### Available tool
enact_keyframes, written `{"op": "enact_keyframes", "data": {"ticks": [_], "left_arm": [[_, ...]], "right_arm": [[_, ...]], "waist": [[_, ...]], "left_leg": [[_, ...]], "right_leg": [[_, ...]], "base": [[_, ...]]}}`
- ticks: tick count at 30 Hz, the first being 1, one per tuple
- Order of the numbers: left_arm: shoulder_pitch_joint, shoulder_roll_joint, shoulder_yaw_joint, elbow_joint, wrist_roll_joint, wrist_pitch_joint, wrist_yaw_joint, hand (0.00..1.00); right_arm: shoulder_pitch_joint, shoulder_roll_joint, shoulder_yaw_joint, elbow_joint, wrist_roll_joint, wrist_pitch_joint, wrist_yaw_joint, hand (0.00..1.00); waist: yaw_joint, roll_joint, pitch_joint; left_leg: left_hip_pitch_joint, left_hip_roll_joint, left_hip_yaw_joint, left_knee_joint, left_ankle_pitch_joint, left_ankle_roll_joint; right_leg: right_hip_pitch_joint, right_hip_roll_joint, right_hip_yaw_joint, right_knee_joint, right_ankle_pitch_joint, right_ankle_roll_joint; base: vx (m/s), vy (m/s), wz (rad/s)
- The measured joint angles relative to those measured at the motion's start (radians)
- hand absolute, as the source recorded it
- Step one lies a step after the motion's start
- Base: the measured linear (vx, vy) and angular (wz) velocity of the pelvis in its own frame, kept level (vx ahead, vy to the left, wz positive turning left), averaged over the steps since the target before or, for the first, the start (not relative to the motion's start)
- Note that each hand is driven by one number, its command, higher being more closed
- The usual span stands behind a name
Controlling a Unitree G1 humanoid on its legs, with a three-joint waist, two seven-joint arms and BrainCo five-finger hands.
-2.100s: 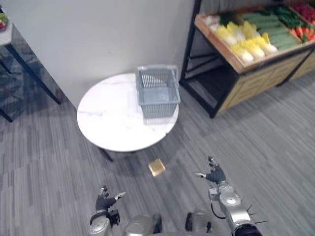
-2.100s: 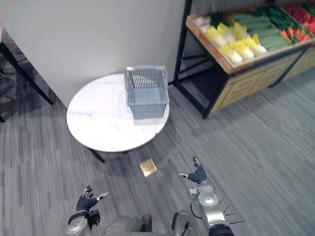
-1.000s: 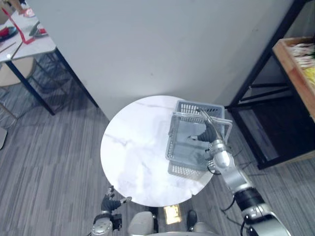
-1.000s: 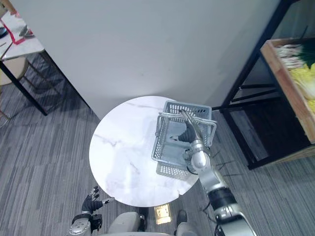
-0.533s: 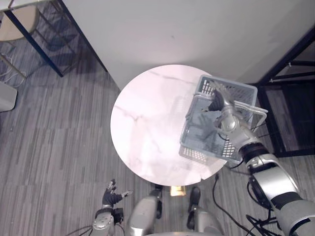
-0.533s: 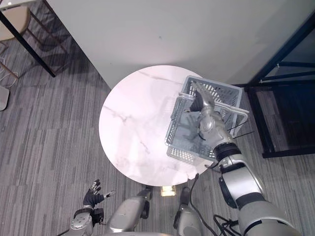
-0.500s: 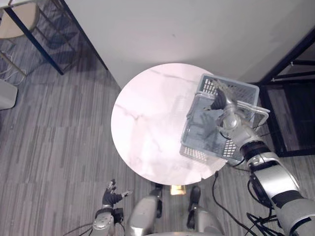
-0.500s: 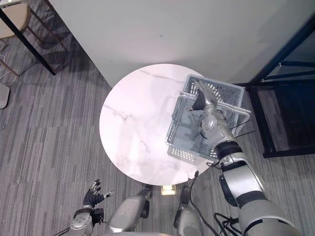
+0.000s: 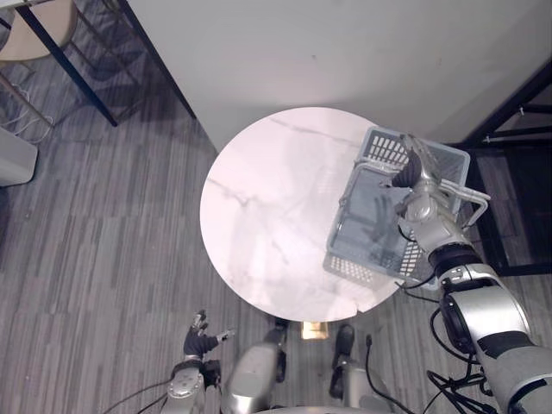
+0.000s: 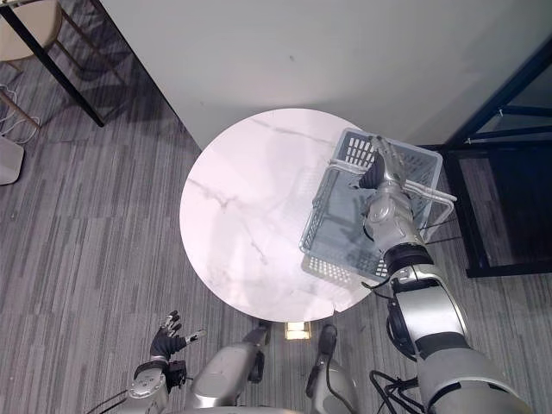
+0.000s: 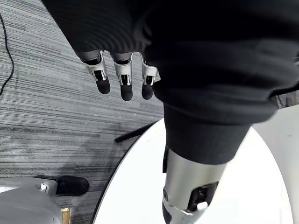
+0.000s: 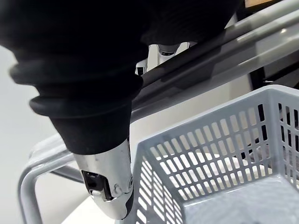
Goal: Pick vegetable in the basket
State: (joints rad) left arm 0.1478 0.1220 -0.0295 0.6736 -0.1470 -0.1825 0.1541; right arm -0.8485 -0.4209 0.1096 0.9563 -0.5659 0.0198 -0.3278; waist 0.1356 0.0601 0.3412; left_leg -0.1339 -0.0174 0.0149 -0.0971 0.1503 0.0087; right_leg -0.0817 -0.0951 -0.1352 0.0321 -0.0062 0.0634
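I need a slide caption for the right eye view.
Right hand over a grey basket on a round white table, left hand idle below.

text: none readable | basket point(image 10: 332, 267), table point(image 10: 250, 224): seemingly unmarked from this height

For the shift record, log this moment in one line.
right hand at handles of basket | basket on round table, looks empty | left hand open, low
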Motion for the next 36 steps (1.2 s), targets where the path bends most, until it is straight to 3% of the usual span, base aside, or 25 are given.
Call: {"op": "enact_keyframes", "data": {"ticks": [4, 14, 17, 21, 24, 27, 28, 30, 36], "left_arm": [[-0.002, -0.002, -0.008, 0.001, 0.002, 0.001, -0.002, 0.00], [-0.001, -0.001, -0.010, 0.013, 0.002, 0.006, -0.033, 0.00], [0.000, 0.001, -0.010, 0.026, 0.002, 0.013, -0.043, 0.00], [0.000, 0.001, -0.009, 0.022, 0.002, 0.022, -0.046, 0.00], [0.011, 0.001, 0.002, -0.004, 0.002, 0.027, -0.046, 0.00], [0.031, 0.000, 0.027, -0.062, 0.002, 0.032, -0.049, 0.00], [0.032, 0.001, 0.048, -0.062, 0.002, 0.039, -0.048, 0.00], [0.032, 0.001, 0.070, -0.063, 0.003, 0.046, -0.048, 0.00], [0.056, 0.000, 0.087, -0.092, 0.004, 0.049, -0.048, 0.00]], "right_arm": [[0.040, -0.004, -0.034, -0.022, -0.004, 0.002, 0.001, 1.00], [0.116, -0.018, -0.033, -0.039, 0.003, 0.006, 0.048, 1.00], [0.160, -0.015, -0.030, -0.046, 0.006, 0.007, 0.061, 1.00], [0.277, -0.006, -0.032, -0.196, 0.028, 0.012, 0.090, 1.00], [0.394, 0.022, -0.063, -0.342, 0.048, 0.027, 0.095, 1.00], [0.545, 0.055, -0.140, -0.525, 0.140, 0.028, 0.095, 1.00], [0.598, 0.081, -0.166, -0.591, 0.186, 0.028, 0.094, 1.00], [0.661, 0.116, -0.190, -0.676, 0.250, 0.024, 0.094, 1.00], [0.822, 0.200, -0.191, -0.887, 0.392, -0.040, 0.118, 1.00]], "waist": [[-0.018, 0.000, 0.000], [-0.018, -0.003, -0.001], [-0.016, -0.016, -0.007], [-0.021, -0.040, -0.020], [-0.043, -0.048, -0.026], [-0.051, -0.055, -0.040], [-0.071, -0.056, -0.054], [-0.083, -0.057, -0.072], [-0.103, -0.071, -0.122]], "left_leg": [[0.015, 0.000, 0.016, -0.003, -0.001, 0.000], [0.052, 0.012, 0.044, -0.006, -0.002, -0.001], [0.065, 0.012, 0.046, -0.006, -0.004, 0.000], [0.068, 0.013, 0.051, -0.006, -0.004, 0.000], [0.080, 0.013, 0.058, -0.003, -0.005, -0.001], [0.096, 0.018, 0.074, 0.000, -0.009, -0.003], [0.097, 0.019, 0.075, 0.000, -0.009, -0.003], [0.104, 0.021, 0.087, 0.000, -0.011, -0.003], [0.153, 0.032, 0.155, -0.001, -0.033, -0.005]], "right_leg": [[0.010, 0.000, 0.013, -0.001, 0.000, 0.000], [0.034, 0.004, 0.044, 0.000, 0.000, 0.006], [0.046, 0.004, 0.050, -0.002, -0.001, 0.012], [0.047, 0.005, 0.053, -0.002, 0.003, 0.010], [0.059, 0.004, 0.056, -0.002, 0.003, 0.010], [0.061, 0.009, 0.083, 0.001, 0.009, 0.011], [0.061, 0.010, 0.083, 0.001, 0.009, 0.011], [0.061, 0.011, 0.097, 0.002, 0.010, 0.011], [0.075, 0.023, 0.172, 0.001, 0.010, 0.020]], "base": [[0.00, 0.001, -0.10], [-0.03, 0.001, -0.09], [0.00, 0.002, -0.03], [0.00, 0.000, 0.00], [0.00, 0.003, -0.03], [-0.01, 0.001, -0.23], [-0.02, -0.003, -0.10], [-0.03, 0.000, -0.19], [-0.05, 0.003, -0.34]]}}
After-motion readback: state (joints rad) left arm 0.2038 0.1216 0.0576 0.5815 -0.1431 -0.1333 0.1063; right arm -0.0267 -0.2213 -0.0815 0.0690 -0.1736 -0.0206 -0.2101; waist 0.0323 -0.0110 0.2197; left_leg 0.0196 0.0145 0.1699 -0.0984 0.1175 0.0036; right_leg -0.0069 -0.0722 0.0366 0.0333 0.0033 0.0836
